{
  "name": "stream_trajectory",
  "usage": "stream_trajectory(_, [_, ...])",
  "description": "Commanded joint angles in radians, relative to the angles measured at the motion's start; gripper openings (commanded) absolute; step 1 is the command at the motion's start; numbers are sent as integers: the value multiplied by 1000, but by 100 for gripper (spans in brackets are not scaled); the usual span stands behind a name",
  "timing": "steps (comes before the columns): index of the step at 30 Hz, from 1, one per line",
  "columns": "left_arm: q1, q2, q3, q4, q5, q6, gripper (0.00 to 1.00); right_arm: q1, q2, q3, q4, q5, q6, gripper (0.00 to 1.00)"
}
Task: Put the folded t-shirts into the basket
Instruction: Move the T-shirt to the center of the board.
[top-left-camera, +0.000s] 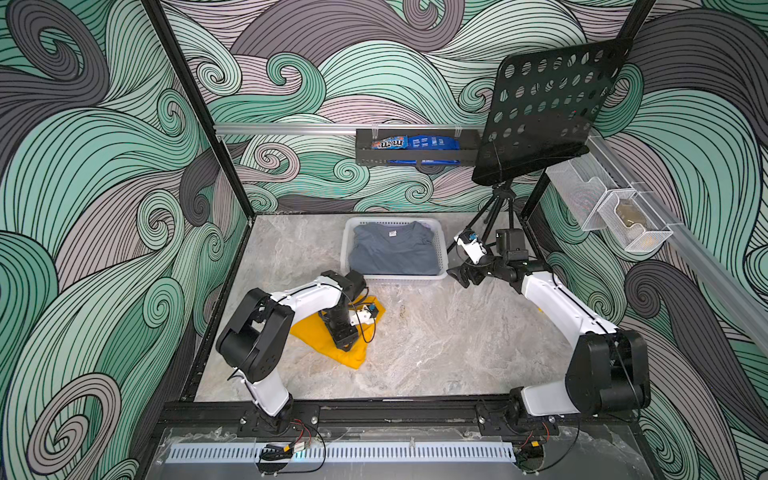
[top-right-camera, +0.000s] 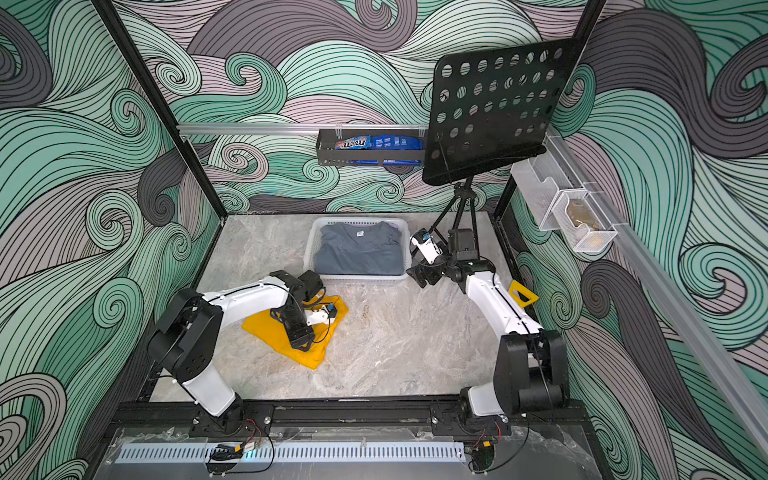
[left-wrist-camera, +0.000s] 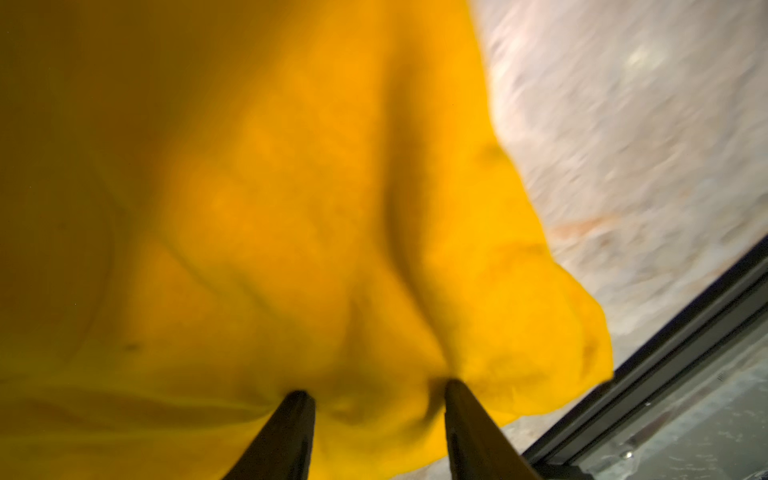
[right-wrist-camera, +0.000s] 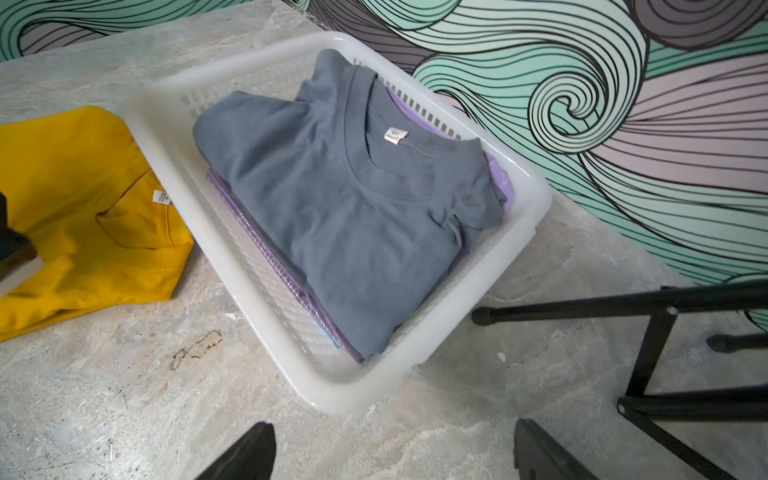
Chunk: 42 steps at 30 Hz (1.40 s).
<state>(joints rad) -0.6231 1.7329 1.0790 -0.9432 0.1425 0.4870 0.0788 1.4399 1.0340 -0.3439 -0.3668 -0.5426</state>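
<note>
The mustard yellow t-shirt (top-left-camera: 309, 334) (top-right-camera: 266, 328) (right-wrist-camera: 83, 232) lies on the marble table, left of centre. My left gripper (top-left-camera: 347, 345) (top-right-camera: 303, 343) (left-wrist-camera: 376, 392) points down into its near corner. The jaws are half closed, and yellow cloth (left-wrist-camera: 291, 187) is bunched between the fingertips. The white basket (top-left-camera: 345, 245) (top-right-camera: 309, 249) (right-wrist-camera: 536, 195) stands at the back. The slate grey t-shirt (top-left-camera: 395, 253) (top-right-camera: 359, 253) (right-wrist-camera: 353, 216) lies on top in it, over a lavender t-shirt (right-wrist-camera: 500, 183). My right gripper (top-left-camera: 459, 276) (top-right-camera: 417, 276) (right-wrist-camera: 392, 428) hovers open and empty off the basket's near right corner.
A black music stand's tripod (top-left-camera: 498, 208) (right-wrist-camera: 623, 307) stands right of the basket, close to my right arm. A black rack with snack bags (top-left-camera: 415, 151) and white wire bins (top-left-camera: 615, 212) hang on the walls. A yellow triangular piece (top-right-camera: 521, 293) lies by the right wall.
</note>
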Motion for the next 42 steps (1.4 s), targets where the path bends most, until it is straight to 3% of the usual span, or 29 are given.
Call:
stream_trajectory(1, [-124,70,134,6,94,-117,54,-22,-2,-17,-45,27,27,95])
stream_trajectory(7, [-299,235,423,25,186,-228,56,-65,8,-33,-75,77,45,94])
stream_trajectory(11, [-309,228,515,-16,233,-222,59,-81,9,-47,-109,70,21,94])
stream_trajectory(16, [-242,21,319,23,88,-110,62,-69,-5,-81,-136,-1,-25,94])
stream_trajectory(19, [-132,-102,154,22,56,-49,61,5,-25,-110,-159,-58,-67,93])
stream_trajectory(21, [-32,-178,70,3,35,-13,62,98,-54,-150,-149,-67,-89,93])
stream_trajectory(25, [137,-278,-81,-4,-54,80,62,382,-82,-217,-73,-12,-100,93])
stream_trajectory(29, [269,-268,-151,38,-78,129,61,605,-10,-202,22,-15,-87,89])
stream_trajectory(35, [292,-176,-157,18,-4,161,60,735,166,-164,50,-18,-81,78])
stream_trajectory(42, [242,-154,-154,-76,138,164,60,706,214,-200,-33,17,-143,70])
